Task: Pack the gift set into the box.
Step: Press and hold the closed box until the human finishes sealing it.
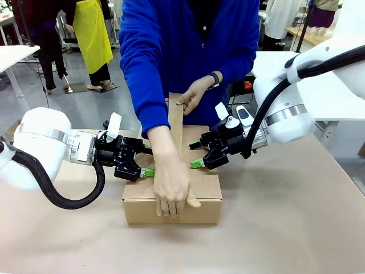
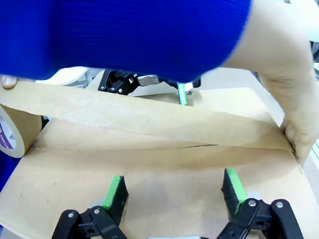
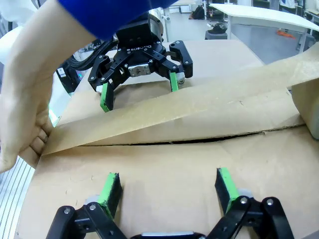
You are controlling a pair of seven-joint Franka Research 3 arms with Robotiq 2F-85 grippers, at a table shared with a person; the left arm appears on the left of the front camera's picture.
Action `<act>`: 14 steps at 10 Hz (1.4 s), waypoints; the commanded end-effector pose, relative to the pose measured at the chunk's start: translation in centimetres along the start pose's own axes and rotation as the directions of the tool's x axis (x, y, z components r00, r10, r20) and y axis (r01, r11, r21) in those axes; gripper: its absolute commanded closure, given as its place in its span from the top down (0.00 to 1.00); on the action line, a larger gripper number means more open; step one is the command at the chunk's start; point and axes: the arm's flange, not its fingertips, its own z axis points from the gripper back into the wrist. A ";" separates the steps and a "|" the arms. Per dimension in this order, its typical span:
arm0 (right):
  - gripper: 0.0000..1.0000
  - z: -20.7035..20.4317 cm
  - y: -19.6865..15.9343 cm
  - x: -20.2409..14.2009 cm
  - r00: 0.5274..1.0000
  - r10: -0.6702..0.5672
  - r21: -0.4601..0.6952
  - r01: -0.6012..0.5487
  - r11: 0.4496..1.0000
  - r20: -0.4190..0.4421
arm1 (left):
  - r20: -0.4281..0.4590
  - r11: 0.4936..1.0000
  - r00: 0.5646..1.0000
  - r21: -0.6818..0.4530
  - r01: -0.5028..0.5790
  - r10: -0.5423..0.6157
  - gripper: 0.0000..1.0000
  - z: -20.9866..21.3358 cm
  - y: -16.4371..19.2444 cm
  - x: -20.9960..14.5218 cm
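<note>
Closed on the desk (image 1: 296,228), the box (image 1: 205,191) sits between both pincers. Left pincer (image 1: 149,165) rests wide open on its left flap. A person's hand (image 1: 171,185) presses brown tape (image 1: 175,123) down the seam. Right pincer (image 1: 195,154) rests wide open on the right flap.

Grey floor (image 1: 91,105), white tables (image 1: 14,56) behind.

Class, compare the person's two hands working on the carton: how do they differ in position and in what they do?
One hand presses flat over the box's near edge, pinning the tape end; the other hand is raised beyond the box, gripping the strip taut. Both touch the same tape.
</note>
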 end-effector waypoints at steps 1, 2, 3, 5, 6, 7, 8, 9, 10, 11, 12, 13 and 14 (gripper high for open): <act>1.00 -0.2 0.2 -0.2 1.000 -0.003 0.000 0.003 1.000 -0.007 | -0.001 1.000 1.000 -0.004 0.011 -0.011 1.00 -0.1 -0.1 -0.1; 1.00 -0.2 0.2 -0.2 1.000 -0.003 0.000 0.003 1.000 -0.007 | -0.001 1.000 1.000 -0.004 0.011 -0.011 1.00 -0.1 -0.1 -0.1; 1.00 -0.2 0.2 -0.2 1.000 -0.003 0.000 0.003 1.000 -0.007 | -0.001 1.000 1.000 -0.004 0.011 -0.011 1.00 -0.1 -0.1 -0.1; 1.00 -0.2 0.2 -0.2 1.000 -0.003 0.000 0.003 1.000 -0.007 | -0.001 1.000 1.000 -0.004 0.011 -0.011 1.00 -0.1 -0.1 -0.1; 1.00 -0.2 0.2 -0.2 1.000 -0.003 0.000 0.003 1.000 -0.007 | -0.001 1.000 1.000 -0.004 0.011 -0.011 1.00 -0.1 -0.1 -0.1; 1.00 -0.2 0.2 -0.2 1.000 -0.003 0.000 0.003 1.000 -0.007 | -0.001 1.000 1.000 -0.004 0.011 -0.011 1.00 -0.1 -0.1 -0.1; 1.00 -0.2 0.2 -0.2 1.000 -0.003 0.000 0.003 1.000 -0.007 | -0.001 1.000 1.000 -0.004 0.011 -0.011 1.00 -0.1 -0.1 -0.1; 1.00 -0.2 0.2 -0.2 1.000 -0.003 0.000 0.003 1.000 -0.007 | -0.001 1.000 1.000 -0.004 0.011 -0.011 1.00 -0.1 -0.1 -0.1; 1.00 -0.2 0.2 -0.2 1.000 -0.003 0.000 0.003 1.000 -0.007 | -0.001 1.000 1.000 -0.004 0.011 -0.011 1.00 -0.1 -0.1 -0.1; 1.00 -0.2 0.2 -0.2 1.000 -0.003 0.000 0.003 1.000 -0.007 | -0.001 1.000 1.000 -0.004 0.011 -0.011 1.00 -0.1 -0.1 -0.1; 1.00 -0.2 0.2 -0.2 1.000 -0.003 0.000 0.003 1.000 -0.007 | -0.001 1.000 1.000 -0.004 0.011 -0.011 1.00 -0.1 -0.1 -0.1; 1.00 -0.2 0.2 -0.2 1.000 -0.003 0.000 0.003 1.000 -0.007 | -0.001 1.000 1.000 -0.004 0.011 -0.011 1.00 -0.1 -0.1 -0.1; 1.00 -0.2 0.2 -0.2 1.000 -0.003 0.000 0.003 1.000 -0.007 | -0.001 1.000 1.000 -0.004 0.011 -0.011 1.00 -0.1 -0.1 -0.1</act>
